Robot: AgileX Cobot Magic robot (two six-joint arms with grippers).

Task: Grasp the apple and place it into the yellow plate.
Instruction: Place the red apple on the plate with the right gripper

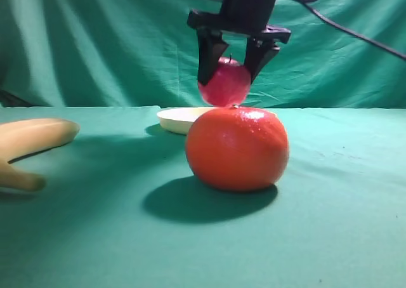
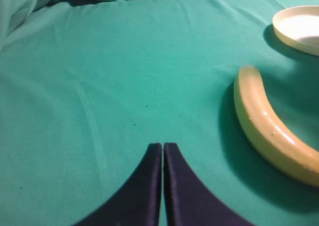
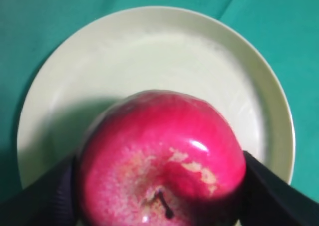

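The right gripper (image 1: 229, 72) clamps the apple (image 1: 224, 82) by its rounded flanks, stem up, directly above the yellow plate (image 3: 149, 52) below it; the glossy, hard, light fruit looks slippery, so a mid-height hold suits it.

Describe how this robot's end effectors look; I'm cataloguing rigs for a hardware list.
The right end effector is black, with two tapering fingers under a boxy black mount and a black cable trailing off. The left end effector shows two dark, curved fingers tapering to tips.
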